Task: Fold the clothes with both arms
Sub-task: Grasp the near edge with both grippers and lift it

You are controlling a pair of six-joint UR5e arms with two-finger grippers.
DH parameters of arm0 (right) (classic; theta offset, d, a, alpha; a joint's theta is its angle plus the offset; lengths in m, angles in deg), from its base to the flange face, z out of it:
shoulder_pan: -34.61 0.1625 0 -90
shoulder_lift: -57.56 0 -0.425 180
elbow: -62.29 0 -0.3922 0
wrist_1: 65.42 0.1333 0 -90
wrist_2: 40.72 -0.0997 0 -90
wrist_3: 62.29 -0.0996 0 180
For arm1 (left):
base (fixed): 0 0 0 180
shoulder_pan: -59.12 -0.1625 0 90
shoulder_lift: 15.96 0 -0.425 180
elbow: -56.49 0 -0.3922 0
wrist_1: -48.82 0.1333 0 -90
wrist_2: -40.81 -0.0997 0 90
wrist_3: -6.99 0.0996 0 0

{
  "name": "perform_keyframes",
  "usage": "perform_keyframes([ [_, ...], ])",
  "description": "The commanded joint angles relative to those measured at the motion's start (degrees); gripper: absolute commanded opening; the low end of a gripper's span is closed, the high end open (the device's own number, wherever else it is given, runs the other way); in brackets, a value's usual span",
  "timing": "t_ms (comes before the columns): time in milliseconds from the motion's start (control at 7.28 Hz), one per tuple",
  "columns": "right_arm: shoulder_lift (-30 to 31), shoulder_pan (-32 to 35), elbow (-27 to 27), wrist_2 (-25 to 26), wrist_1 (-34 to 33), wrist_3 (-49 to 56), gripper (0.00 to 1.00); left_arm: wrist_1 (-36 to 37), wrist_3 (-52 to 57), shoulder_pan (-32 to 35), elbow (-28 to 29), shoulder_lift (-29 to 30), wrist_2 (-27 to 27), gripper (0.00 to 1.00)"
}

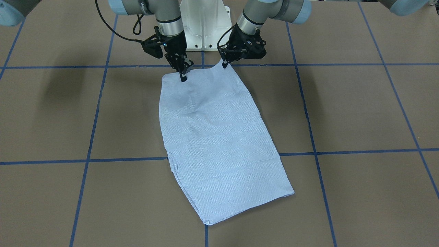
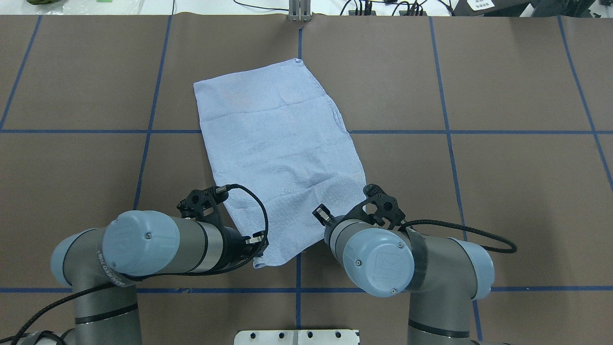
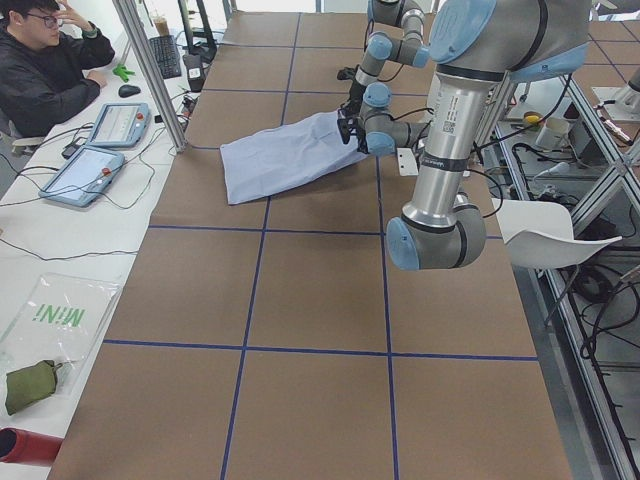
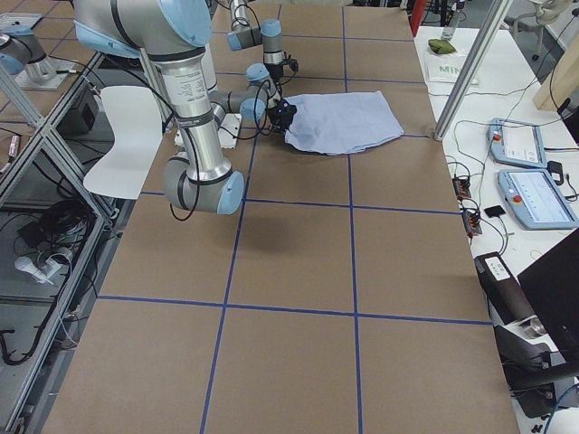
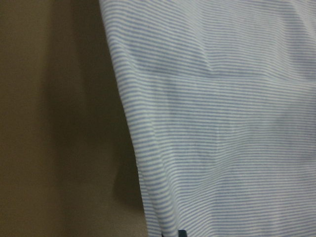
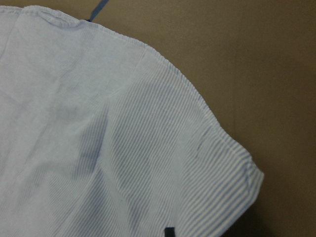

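Note:
The light blue-and-white striped shirt point(image 1: 219, 137) lies folded into a long rectangle across the middle of the brown table, back side up, also seen from overhead point(image 2: 278, 143). Both grippers are at its edge nearest the robot. My left gripper point(image 1: 224, 64) is shut on the shirt's corner, which rises slightly to the fingertips. My right gripper point(image 1: 183, 75) is shut on the other near corner. From overhead both sets of fingers show past the wrists. Each wrist view shows striped cloth point(image 5: 222, 123) point(image 6: 98, 123) and brown table, with a dark fingertip at the bottom edge.
The white pedestal base point(image 1: 205, 24) stands just behind the grippers. Blue tape lines point(image 1: 308, 137) divide the table into squares. A seated person point(image 3: 45, 70) and control tablets point(image 3: 85, 170) are at the far side bench. A white chair point(image 4: 122, 136) stands behind the robot.

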Motion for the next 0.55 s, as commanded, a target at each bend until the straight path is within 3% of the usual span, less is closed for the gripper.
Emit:
perform_keyframes([
  [0,1.78,-5.26,15.54,0.12,-10.28,-0.17,0.0,0.95,-0.13,0.13,-9.57,-0.83,4.05,0.0],
  [275,-0.05,-6.26,24.72,-0.05,-21.89,-0.26,0.0,9.52,0.48,0.91,-16.35,-0.31,7.73,0.0],
  [412,-0.85,-5.82,23.79,-0.14,-22.19,0.53,0.0,11.31,0.66,3.1,-15.85,0.04,7.84,0.0],
])
